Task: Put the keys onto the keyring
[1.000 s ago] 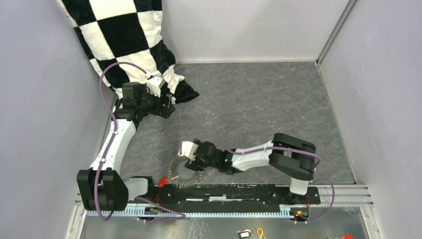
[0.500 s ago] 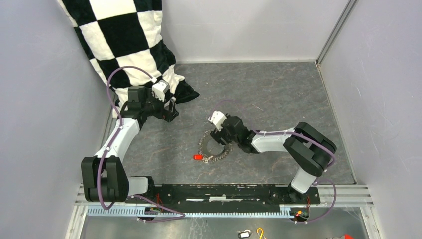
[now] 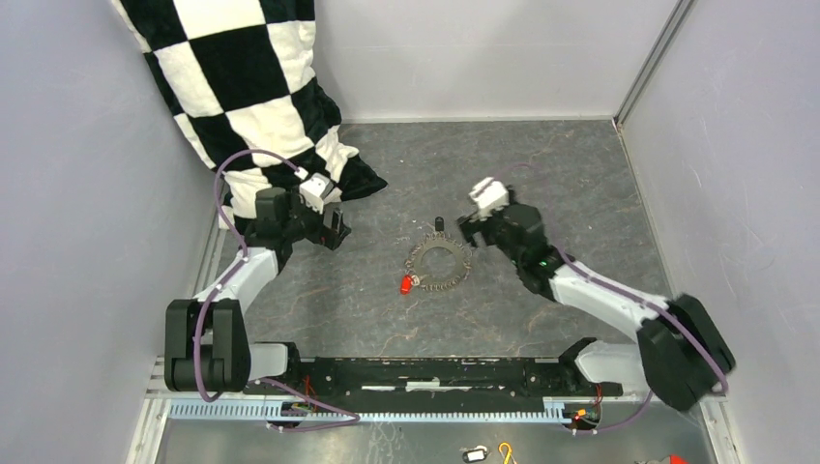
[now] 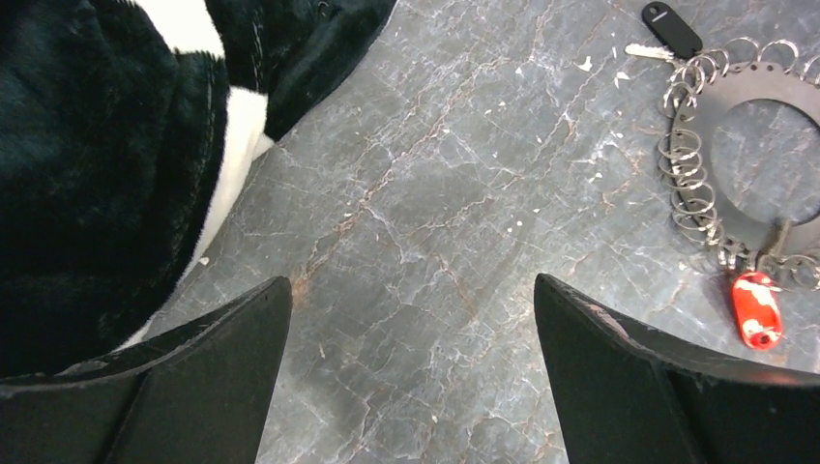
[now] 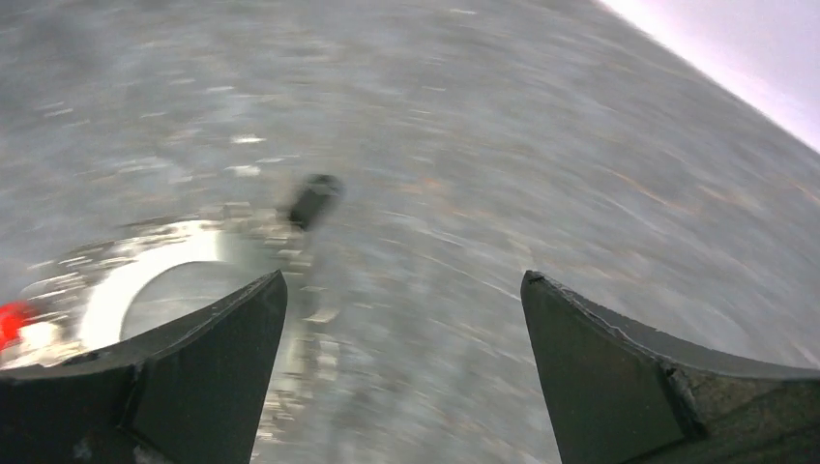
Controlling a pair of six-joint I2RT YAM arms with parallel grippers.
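The right gripper was held over the table, its two black jaws spread wide with nothing between them. Just to its left, close but not touching, lay the one large, flat grey metal keyring, fringed all round with small wire loops. In the right wrist view, which was badly blurred, the keyring sat beyond the left-hand finger, outside the gap. Two small keys lay at the keyring's rim. A key with a black plastic head was at the far edge, nearest the right gripper, and a key with a red plastic head was at the near-left edge. The red key seemed to hang from one of the small wire loops, and the black key's blade pointed away from them, though whether either was truly threaded could not be told. The left gripper stood well to the left of the keyring, likewise with jaws wide apart and empty. In its wrist view the keyring and both keys lay off to the right of its fingers. Behind it a single black-and-white chequered plush cloth was draped into the far-left corner of the grey marbled tabletop.
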